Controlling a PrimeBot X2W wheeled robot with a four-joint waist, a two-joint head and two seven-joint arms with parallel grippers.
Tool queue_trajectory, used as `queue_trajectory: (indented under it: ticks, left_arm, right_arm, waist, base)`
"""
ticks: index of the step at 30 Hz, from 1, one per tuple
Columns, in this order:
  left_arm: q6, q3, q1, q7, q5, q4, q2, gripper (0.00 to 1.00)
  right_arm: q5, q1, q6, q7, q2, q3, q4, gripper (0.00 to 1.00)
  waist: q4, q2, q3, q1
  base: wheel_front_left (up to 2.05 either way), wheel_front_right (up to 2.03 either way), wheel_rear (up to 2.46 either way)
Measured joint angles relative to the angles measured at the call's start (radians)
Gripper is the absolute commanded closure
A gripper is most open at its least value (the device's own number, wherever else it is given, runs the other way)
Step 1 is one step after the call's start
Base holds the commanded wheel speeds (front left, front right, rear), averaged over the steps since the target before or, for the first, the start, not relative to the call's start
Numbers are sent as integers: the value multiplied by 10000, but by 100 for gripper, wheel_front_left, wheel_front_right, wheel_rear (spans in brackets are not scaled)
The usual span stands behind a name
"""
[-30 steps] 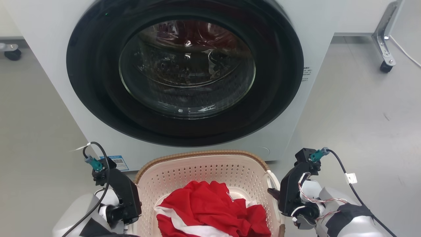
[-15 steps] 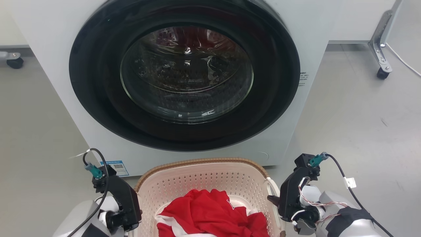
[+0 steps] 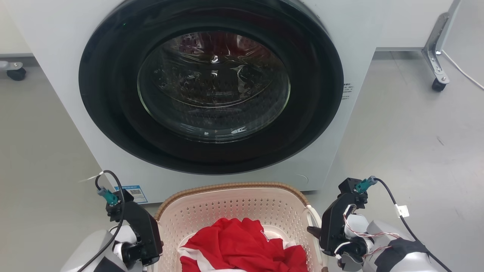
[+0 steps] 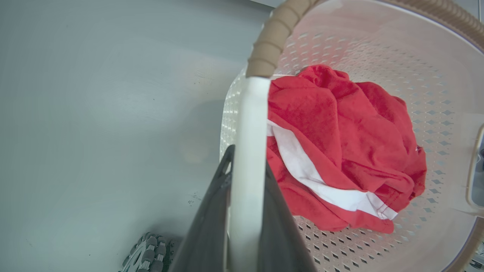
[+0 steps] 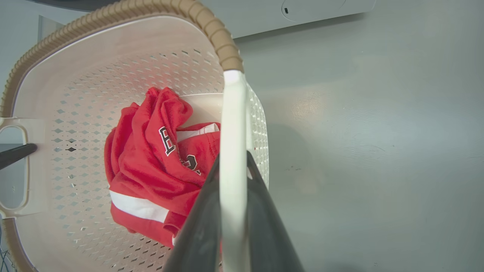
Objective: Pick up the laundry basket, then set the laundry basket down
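Head view: laundry basket (image 3: 234,204) between left tool (image 3: 150,241) and right tool (image 3: 317,230)

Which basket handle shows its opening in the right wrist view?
The far handle, at the left edge; the near handle is edge-on, clamped by the right pincer.

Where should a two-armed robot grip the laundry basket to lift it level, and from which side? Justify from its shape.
The two white side handles, left handle and right handle. Each is a thin bar standing off the wall of the laundry basket, slim enough to straddle. Come from outside, one per side, as the left gripper and right gripper clamp now; opposite holds should keep it level.
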Motion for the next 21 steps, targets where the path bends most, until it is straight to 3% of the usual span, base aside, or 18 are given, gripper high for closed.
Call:
queue_trajectory:
  ticks: [21]
  left_arm:
    - [-2, -48, 0, -272, -42, 13, 36, 100]
  right_arm:
    - [514, -4, -75, -109, 0, 199, 25, 100]
  waist:
    - [-3, 0, 92, 1]
  base:
    - [0, 0, 0]
